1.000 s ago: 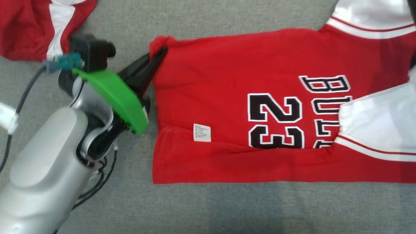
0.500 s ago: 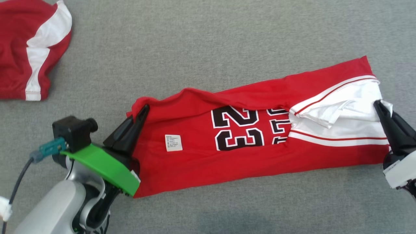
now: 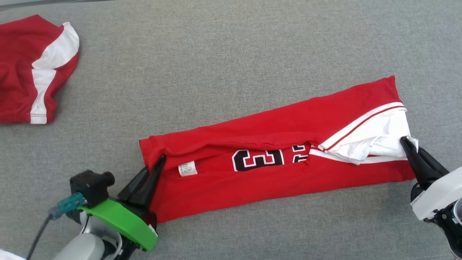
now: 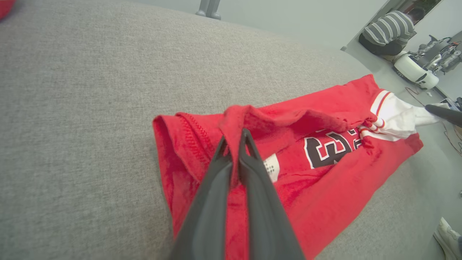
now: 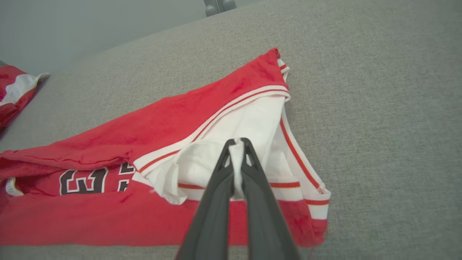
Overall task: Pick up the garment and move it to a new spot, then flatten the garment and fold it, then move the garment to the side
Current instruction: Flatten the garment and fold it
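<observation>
The garment [image 3: 274, 126] is a red jersey with white trim and black numbers, lying as a long narrow strip across the grey surface. Its far long edge is folded over toward me, covering half the numbers. My left gripper [image 3: 161, 159] is shut on the red hem at the strip's left end; the left wrist view shows the garment [image 4: 325, 169] bunched between my left gripper's [image 4: 234, 135] tips. My right gripper [image 3: 405, 141] is shut on the white sleeve fabric at the right end, and in the right wrist view the garment [image 5: 202, 115] is pinched in my right gripper [image 5: 237, 142].
A second red and white garment [image 3: 25, 72] lies at the far left, also in the right wrist view [image 5: 14, 90]. Grey fabric surface [image 3: 231, 54] spreads all around. In the left wrist view a person in a striped top [image 4: 388, 27] sits far behind, and a shoe [image 4: 445, 234] shows at the lower right.
The head camera pulled back and shifted. Both grippers have drawn the garment's far edge toward me, folding it over the numbers so the strip is narrower.
</observation>
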Tool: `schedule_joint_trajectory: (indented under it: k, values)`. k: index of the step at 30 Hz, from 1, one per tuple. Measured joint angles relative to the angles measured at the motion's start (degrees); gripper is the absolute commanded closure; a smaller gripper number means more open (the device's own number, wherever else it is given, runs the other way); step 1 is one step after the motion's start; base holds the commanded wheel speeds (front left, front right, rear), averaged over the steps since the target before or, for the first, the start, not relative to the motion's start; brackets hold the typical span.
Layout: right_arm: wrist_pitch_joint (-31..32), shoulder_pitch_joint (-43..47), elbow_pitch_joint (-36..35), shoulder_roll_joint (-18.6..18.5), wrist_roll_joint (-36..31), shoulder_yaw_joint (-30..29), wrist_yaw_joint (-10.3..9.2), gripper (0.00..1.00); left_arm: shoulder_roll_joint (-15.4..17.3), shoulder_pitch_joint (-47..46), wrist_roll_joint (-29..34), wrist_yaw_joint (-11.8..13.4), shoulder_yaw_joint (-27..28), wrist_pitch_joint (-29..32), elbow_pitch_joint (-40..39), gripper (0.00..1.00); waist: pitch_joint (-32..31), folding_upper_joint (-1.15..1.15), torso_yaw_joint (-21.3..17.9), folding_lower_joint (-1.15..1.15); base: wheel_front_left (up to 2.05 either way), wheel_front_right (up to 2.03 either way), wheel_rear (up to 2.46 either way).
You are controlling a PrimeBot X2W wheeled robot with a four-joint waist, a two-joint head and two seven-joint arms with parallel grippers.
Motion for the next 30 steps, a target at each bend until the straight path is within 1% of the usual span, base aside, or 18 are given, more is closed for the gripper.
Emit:
schedule_joint_trajectory:
  k: [3, 6, 9, 12, 15, 16, 20, 25, 30]
  values:
    - [0.75, 0.00, 0.31, -0.55, -0.20, -0.24, 0.00, 0.00, -0.05, 0.02, 2.91, -0.46, -1.60, -1.57, 2.23, 0.00, -0.43, 0.00, 0.33, 0.00, 0.00, 0.00, 0.00]
    - [3.00, -0.25, -0.54, -1.65, 0.40, -1.46, 0.00, 0.00, 0.40, 0.63, 6.89, 1.05, -2.61, -3.10, 4.03, 0.00, -0.99, 0.00, 0.40, 0.00, 0.00, 0.00, 0.00]
    - [5.60, -2.16, -1.24, -3.58, -0.20, -3.57, 0.01, 0.00, 1.23, 2.36, 9.72, 4.34, -2.46, -4.26, 4.98, 0.00, -1.42, 0.00, 0.20, 0.00, 0.00, 0.00, 0.00]
    - [8.99, -4.54, -0.81, -4.26, -1.43, -4.05, 0.00, 0.00, 1.72, 3.75, 11.60, 8.08, -0.55, -5.52, 4.95, 0.00, -1.61, 0.00, 0.40, 0.00, 0.00, 0.00, 0.00]
    - [12.41, -6.28, 2.25, -4.69, -3.39, -3.63, 0.01, 0.00, 1.48, 4.21, 13.21, 11.45, 2.58, -6.45, 4.45, 0.00, -1.47, 0.00, 1.23, 0.00, 0.00, 0.00, 0.00]
    - [13.15, -6.67, 3.58, -4.90, -4.04, -3.65, 0.01, 0.00, 1.24, 4.25, 14.17, 11.93, 3.23, -6.48, 4.28, 0.00, -1.40, 0.00, 1.60, 0.00, 0.00, 0.00, 0.00]
    - [14.56, -7.48, 9.56, -5.30, -5.76, -4.85, 0.00, 0.00, -1.20, 5.00, 16.59, 12.40, 6.34, -6.70, 2.76, 0.00, -0.96, 0.00, 3.49, 0.00, 0.00, 0.00, 0.00]
    - [14.22, -9.20, 15.69, -5.15, -6.52, -5.42, 0.00, 0.00, -3.98, 6.83, 18.48, 10.46, 10.21, -6.70, 2.49, 0.00, 0.04, 0.00, 6.01, 0.00, 0.00, 0.00, 0.00]
    - [14.13, -11.79, 19.96, -4.01, -3.34, -4.95, 0.00, 0.00, -6.08, 7.27, 20.23, 8.18, 13.16, -6.71, 3.09, 0.00, 1.12, 0.00, 8.17, 0.00, 0.00, 0.00, 0.00]
